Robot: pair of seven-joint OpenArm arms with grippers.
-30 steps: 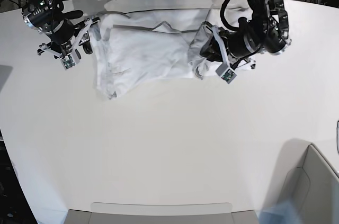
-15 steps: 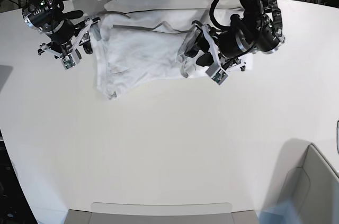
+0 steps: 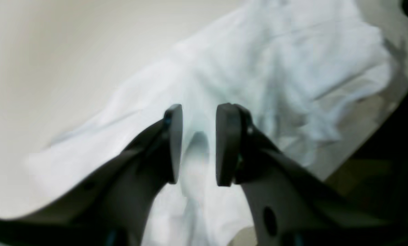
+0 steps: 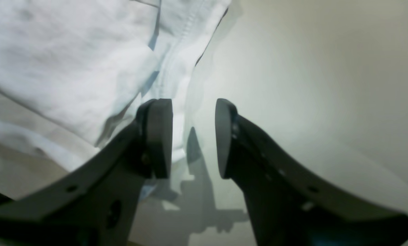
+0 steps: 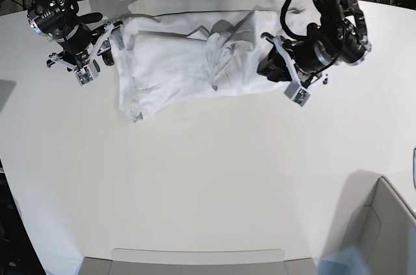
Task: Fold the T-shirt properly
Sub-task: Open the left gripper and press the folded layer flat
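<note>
My left gripper (image 3: pixel 198 143) has its jaws parted with nothing between them; in its wrist view I see only cloth lying below the gap, and the base view puts it over the T-shirt on that side. My right gripper (image 4: pixel 193 138) also stands apart and empty, the inner finger right against a stitched edge of the shirt while the outer finger hangs over bare tabletop (image 5: pixel 208 177). Neither arm is grasping anything.

The T-shirt lies at the far side of the table between the two arms, stretched roughly across, with a bunched ridge of cloth heaped near its middle and a loose corner trailing toward me near the right arm.

I judge it light, soft and limp: it will not hold any shape I give it, it sags from whatever point I pinch, and it drags and wrinkles across the smooth top rather than sliding cleanly. A single-layer pinch would likely peel one ply from the others. So I would take it at the seamed edges, where the stitching gives the pads something firmer to bite: the hem edge beside my right gripper, and the matching edge on the left. The rumpled ridge needs flattening first.
</note>
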